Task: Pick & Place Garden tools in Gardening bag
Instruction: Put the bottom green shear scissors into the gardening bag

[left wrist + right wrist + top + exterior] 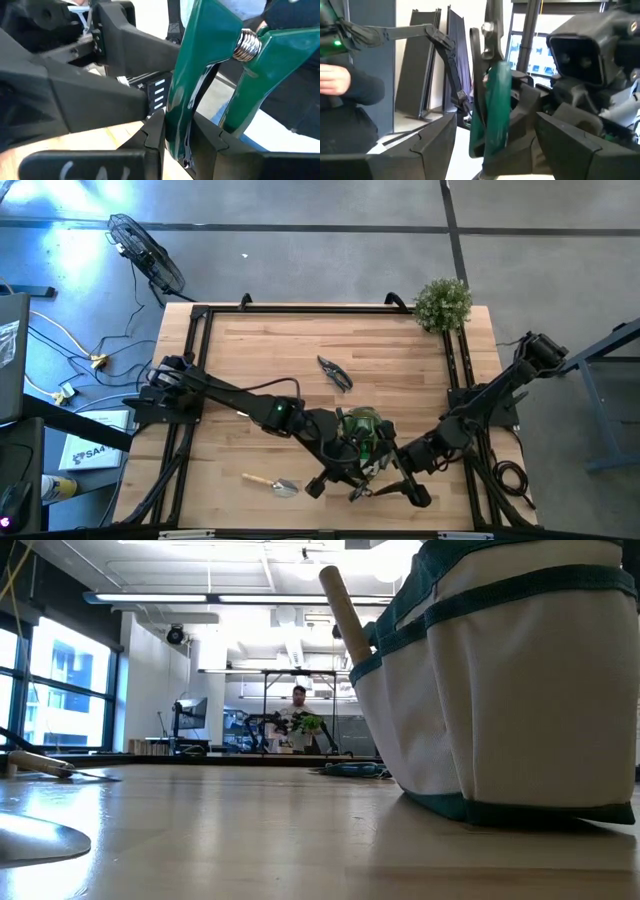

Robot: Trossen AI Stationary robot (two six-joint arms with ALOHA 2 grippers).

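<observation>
Much of the action is crowding together at the near edge of the table [330, 350], where both arms are meeting beside the gardening bag [362, 428], so the high view is showing only a dark tangle there. The left gripper [176, 142] is clenching one green handle of a pair of green-handled pruning shears [200, 75]; its two dark fingers [152, 135] are pressing against that handle from both sides, and the coil spring [247, 44] between the two handles is showing clearly. The right gripper [495, 145] is sitting right at the same shears, with a green handle [492, 110] standing between its fingers, but whether those fingers are actually pressing on it is not clear from the right wrist view. The blades are only partly showing there, as a dark metal piece at the handle's far end.

Counting what is showing: two pairs of shears, one in the grippers and a second, dark-handled pair [335, 373] lying alone on the middle of the table, well apart from the bag. Three wooden-handled tools: a trowel lying near the front edge, left of the grippers, another lying farther back under the left arm, and one whose handle [345, 610] is sticking out of a bag pocket in the low view. One bag, cut off by the low view's right edge. One bushy plant [442, 302] is sitting at the far right corner. A person [298, 698] is standing far back in the room.
</observation>
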